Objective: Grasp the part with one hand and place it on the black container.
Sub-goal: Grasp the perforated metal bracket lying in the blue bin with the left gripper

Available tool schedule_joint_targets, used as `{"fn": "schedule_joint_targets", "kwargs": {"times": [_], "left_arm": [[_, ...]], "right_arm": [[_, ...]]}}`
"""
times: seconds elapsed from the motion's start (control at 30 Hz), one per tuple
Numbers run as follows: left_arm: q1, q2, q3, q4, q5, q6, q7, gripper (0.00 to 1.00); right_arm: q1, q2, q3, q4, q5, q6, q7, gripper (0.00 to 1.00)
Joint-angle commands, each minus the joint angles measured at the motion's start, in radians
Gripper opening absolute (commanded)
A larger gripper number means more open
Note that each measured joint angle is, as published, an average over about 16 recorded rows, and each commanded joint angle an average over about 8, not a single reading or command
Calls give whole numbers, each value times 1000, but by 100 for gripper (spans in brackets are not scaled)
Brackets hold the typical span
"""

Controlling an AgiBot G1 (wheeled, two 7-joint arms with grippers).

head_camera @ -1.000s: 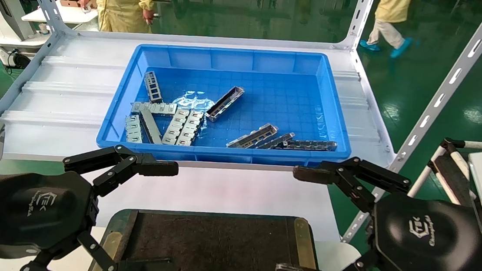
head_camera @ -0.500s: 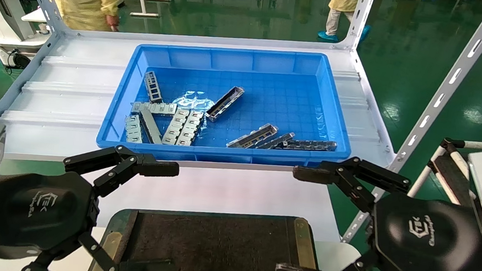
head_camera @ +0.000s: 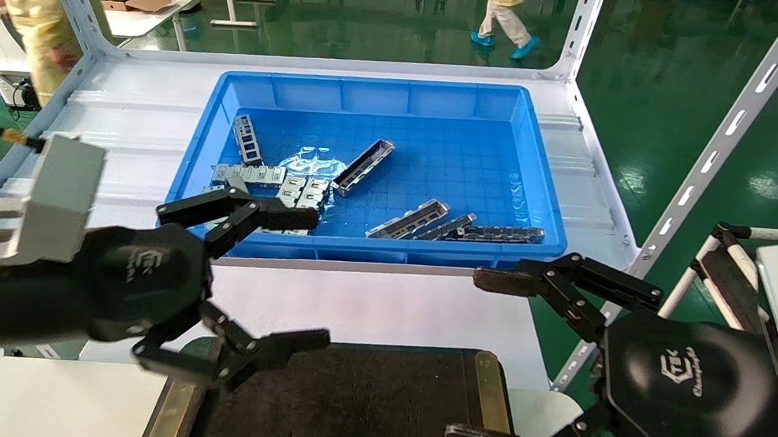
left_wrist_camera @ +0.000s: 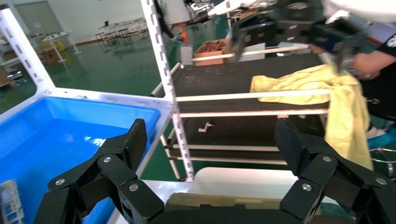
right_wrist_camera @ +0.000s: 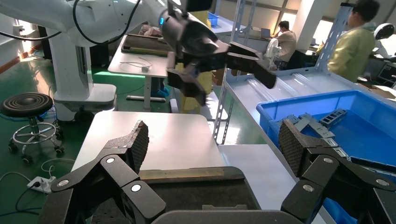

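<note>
Part (head_camera: 363, 167) lies in blue bin (head_camera: 400, 96); left pincer (head_camera: 289, 277) spread, empty; right pincer (head_camera: 472, 356) spread; logos unreadable.

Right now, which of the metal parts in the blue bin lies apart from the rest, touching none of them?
The dark channel bar near the middle of the blue bin, lying diagonally alone on the floor; the others sit in two clusters, one left and one along the front wall.
</note>
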Motion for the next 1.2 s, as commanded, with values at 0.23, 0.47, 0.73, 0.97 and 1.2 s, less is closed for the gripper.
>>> {"fn": "schedule_joint_targets", "kwargs": {"times": [0.23,0.47,0.73,0.97,1.2], "left_arm": [[-107,111,48,161,120,-94,29,100],[-220,231,93,394,225,-179,86,100],[-347,384,135,697,325,-306,189,100],[-443,518,155,939,376,-454,269,100],[-492,614,165,1079,398,-611,313,100]], "right_arm": [[0,0,0,0,0,0,0,100],[0,0,-1,0,0,0,0,100],[0,0,-1,0,1,0,0,100],[0,0,-1,0,1,0,-1,100],[0,1,-1,0,1,1,-1,100]]}}
